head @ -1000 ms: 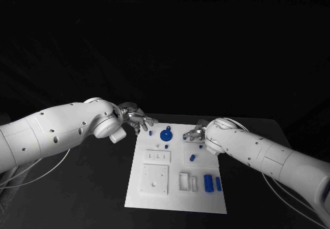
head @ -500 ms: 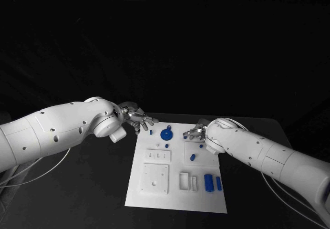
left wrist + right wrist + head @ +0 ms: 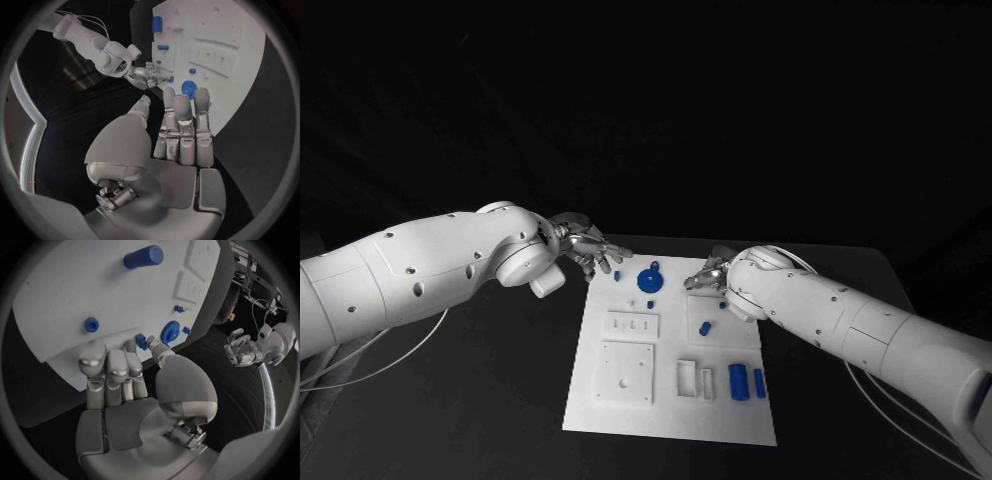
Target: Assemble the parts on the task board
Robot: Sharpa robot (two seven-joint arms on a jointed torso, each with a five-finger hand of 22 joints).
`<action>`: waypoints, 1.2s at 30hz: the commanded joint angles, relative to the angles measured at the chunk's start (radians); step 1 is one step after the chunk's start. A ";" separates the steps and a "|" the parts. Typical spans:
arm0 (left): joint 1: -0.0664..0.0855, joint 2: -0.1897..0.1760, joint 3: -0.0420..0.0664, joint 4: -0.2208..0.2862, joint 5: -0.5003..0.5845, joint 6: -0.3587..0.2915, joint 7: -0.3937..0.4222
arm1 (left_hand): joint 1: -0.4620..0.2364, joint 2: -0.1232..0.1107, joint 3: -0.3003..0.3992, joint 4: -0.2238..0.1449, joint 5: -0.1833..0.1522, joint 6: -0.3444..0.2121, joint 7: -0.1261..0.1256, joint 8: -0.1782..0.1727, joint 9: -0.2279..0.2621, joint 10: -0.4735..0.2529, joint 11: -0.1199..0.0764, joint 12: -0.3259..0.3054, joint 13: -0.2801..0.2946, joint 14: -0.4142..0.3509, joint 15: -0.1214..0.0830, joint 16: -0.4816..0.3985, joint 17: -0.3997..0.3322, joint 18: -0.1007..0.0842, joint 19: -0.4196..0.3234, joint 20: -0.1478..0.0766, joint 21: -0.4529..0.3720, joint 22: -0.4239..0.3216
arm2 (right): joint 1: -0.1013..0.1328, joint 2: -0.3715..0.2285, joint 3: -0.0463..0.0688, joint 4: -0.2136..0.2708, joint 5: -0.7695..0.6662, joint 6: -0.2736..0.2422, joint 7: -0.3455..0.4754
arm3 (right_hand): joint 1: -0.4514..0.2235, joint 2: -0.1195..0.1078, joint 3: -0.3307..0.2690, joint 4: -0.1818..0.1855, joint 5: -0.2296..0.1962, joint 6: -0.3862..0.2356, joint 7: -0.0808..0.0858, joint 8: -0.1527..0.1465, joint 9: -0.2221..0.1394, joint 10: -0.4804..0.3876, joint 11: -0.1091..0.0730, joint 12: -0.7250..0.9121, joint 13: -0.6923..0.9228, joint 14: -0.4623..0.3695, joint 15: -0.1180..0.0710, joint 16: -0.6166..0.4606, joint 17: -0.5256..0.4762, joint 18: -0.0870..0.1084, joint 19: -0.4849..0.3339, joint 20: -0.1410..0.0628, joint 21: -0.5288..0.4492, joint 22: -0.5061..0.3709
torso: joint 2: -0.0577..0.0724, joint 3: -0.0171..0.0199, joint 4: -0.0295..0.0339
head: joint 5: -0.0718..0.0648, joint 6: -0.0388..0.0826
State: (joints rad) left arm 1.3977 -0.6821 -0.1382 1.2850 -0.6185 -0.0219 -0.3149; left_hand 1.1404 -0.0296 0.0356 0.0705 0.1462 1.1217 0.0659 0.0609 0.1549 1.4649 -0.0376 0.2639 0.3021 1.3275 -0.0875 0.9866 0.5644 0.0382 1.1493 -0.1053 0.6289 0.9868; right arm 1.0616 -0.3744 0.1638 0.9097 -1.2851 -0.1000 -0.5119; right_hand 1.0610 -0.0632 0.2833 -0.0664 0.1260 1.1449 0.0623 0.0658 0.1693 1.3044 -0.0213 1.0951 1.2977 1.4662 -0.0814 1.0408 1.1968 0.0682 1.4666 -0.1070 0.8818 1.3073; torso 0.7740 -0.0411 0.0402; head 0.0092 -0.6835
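At 9 to 10 o'clock in your head view, the left hand [image 3: 589, 252] hovers just off the board's [image 3: 672, 410] far left corner. Its fingers are spread and hold nothing; the left wrist view [image 3: 178, 135] shows them straight and side by side above the black table [image 3: 473, 400], apart from every part.

Moving right, the board lies at centre, running from 12 to 6 o'clock. On its far end you see a round blue disc [image 3: 649, 281] with a small peg [image 3: 653, 267] just beyond it and another small piece [image 3: 616, 279] at its 9 o'clock. A small blue part [image 3: 705, 327] lies mid-board. Two blue cylinders [image 3: 737, 381] lie side by side at the near right, at 5 o'clock.

At 2 o'clock on the board, the right hand [image 3: 710, 278] sits at the far right edge. In the right wrist view [image 3: 134, 390] its thumb tip is against a small blue block [image 3: 142, 341] beside the disc [image 3: 169, 332]; the other fingers lie extended over the board edge. You cannot tell whether the block is pinched or merely touched
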 commanded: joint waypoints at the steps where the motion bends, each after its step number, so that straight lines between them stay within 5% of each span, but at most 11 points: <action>1: 0.000 0.003 0.001 0.001 0.004 0.018 0.007 | 0.001 0.015 -0.002 -0.004 -0.002 -0.003 0.001 0.003 -0.001 0.048 0.004 -0.007 -0.001 0.003 0.000 -0.006 -0.001 0.001 0.009 0.000 -0.006 0.004 | 0.000 0.003 0.000 -0.001 -0.043 -0.018 0.016 | 0.009 0.001 0.000 -0.005 0.006 0.006 0.001 -0.003 0.002 -0.004 0.001 -0.002 0.000 -0.001 -0.002 0.004 0.001 -0.007 0.036 0.003 -0.006 0.115 | -0.001 -0.0006 -0.0020 | 0.001 -0.002; 23: 0.000 0.006 0.000 -0.003 0.004 0.027 0.003 | 0.000 0.020 -0.008 -0.011 -0.001 -0.003 0.001 0.003 -0.002 0.048 0.004 -0.007 -0.002 0.003 0.000 -0.006 0.000 0.001 0.014 0.000 -0.019 0.017 | 0.003 0.016 -0.001 -0.013 -0.044 -0.016 0.022 | 0.020 0.007 -0.001 -0.005 0.016 0.005 0.002 -0.003 -0.003 -0.005 0.001 -0.003 -0.001 -0.002 -0.002 0.002 0.002 -0.007 0.036 0.003 -0.008 0.114 | 0.000 0.0007 -0.0024 | 0.001 -0.005; 31: 0.000 0.007 0.000 -0.003 0.003 0.030 0.002 | 0.001 0.022 -0.009 -0.014 -0.001 -0.004 0.002 0.003 -0.003 0.048 0.004 -0.008 -0.002 0.003 0.000 -0.005 0.000 0.000 0.019 0.000 -0.032 0.033 | 0.003 0.019 -0.001 -0.018 -0.043 -0.011 0.022 | 0.074 0.077 0.047 -0.096 0.073 0.012 0.000 -0.002 -0.004 -0.009 -0.004 -0.004 0.001 -0.002 -0.005 0.001 0.003 -0.008 0.035 0.000 -0.010 0.114 | -0.001 0.0001 -0.0023 | 0.002 -0.007; 36: 0.000 0.008 0.000 -0.004 0.003 0.030 0.002 | 0.004 0.024 -0.008 -0.016 -0.001 -0.004 0.002 0.003 -0.003 0.048 0.004 -0.008 -0.002 0.003 0.000 -0.004 0.000 0.000 0.019 0.000 -0.034 0.036 | 0.003 0.025 -0.001 -0.025 -0.043 -0.008 0.023 | 0.074 0.096 0.087 -0.147 0.083 0.016 0.002 -0.002 0.005 -0.011 -0.003 -0.004 0.002 -0.002 -0.005 0.000 0.004 -0.009 0.033 0.000 -0.007 0.115 | -0.001 0.0006 -0.0028 | 0.001 -0.007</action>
State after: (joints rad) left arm 1.3977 -0.6765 -0.1383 1.2799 -0.6186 -0.0069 -0.3170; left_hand 1.1421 -0.0156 0.0255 0.0604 0.1462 1.1217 0.0659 0.0609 0.1526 1.4649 -0.0376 0.2592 0.3008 1.3275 -0.0875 0.9866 0.5646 0.0383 1.1600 -0.1054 0.5999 1.0206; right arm 1.0665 -0.3516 0.1643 0.8879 -1.3169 -0.1226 -0.4958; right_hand 1.1321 0.0213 0.3691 -0.2049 0.2056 1.1527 0.0633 0.0623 0.1707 1.2988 -0.0232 1.0950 1.2978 1.4662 -0.0814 1.0407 1.1994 0.0682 1.4666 -0.1069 0.8780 1.3073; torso 0.7731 -0.0407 0.0375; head 0.0115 -0.6912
